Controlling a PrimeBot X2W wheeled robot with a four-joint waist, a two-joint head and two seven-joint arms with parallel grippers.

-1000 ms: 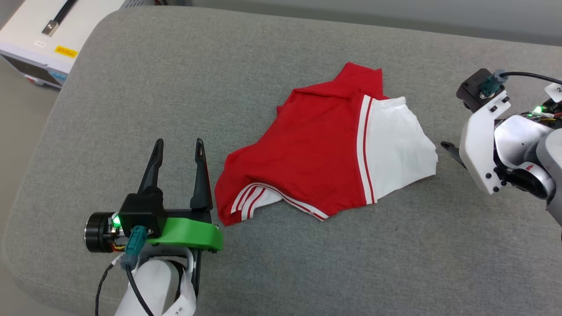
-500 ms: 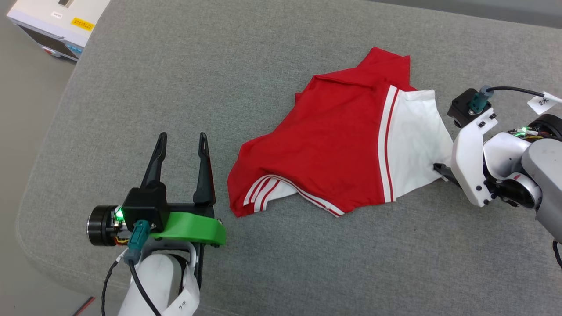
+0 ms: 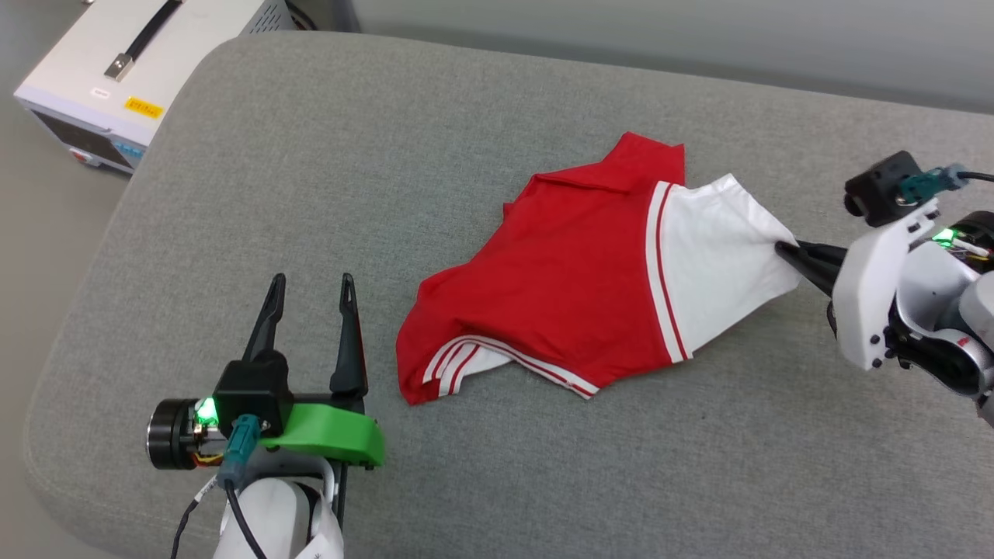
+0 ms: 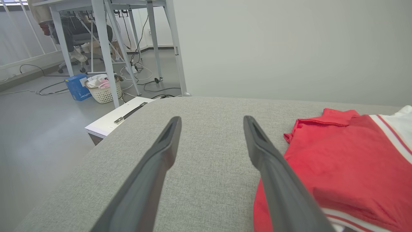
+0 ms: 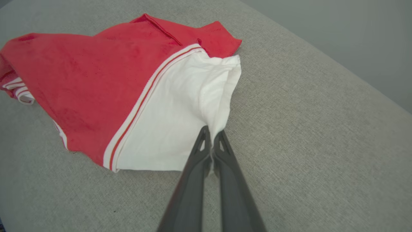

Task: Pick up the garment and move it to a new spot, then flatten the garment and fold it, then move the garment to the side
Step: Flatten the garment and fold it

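Pinching the edge of the white sleeve (image 3: pixel 714 264), the right gripper (image 5: pixel 212 131) is holding the garment (image 3: pixel 575 287) over the right half of the grey cushion (image 3: pixel 388 140). Its two dark fingers are pressed together with a fold of white cloth between them. The red T-shirt is lying crumpled around the cushion's middle, its body bunched and doubled over. A striped hem is curling out on the side nearest the cushion's front edge. Only the pinched corner of the sleeve is rising off the cushion, and the rest is resting on the grey fabric.

The left gripper (image 3: pixel 312 279) is hovering near the cushion's front-left corner with its fingers spread wide and nothing between them. It is sitting just beside the garment's red edge but apart from it. A white box (image 3: pixel 116 78) is standing on the floor off the cushion's far-left corner.

By the look of it, the task is only beginning. The grasp is made, but the lift and the move to a new spot are not yet done. The flattening, the folding and the final shift to the side are all waiting.
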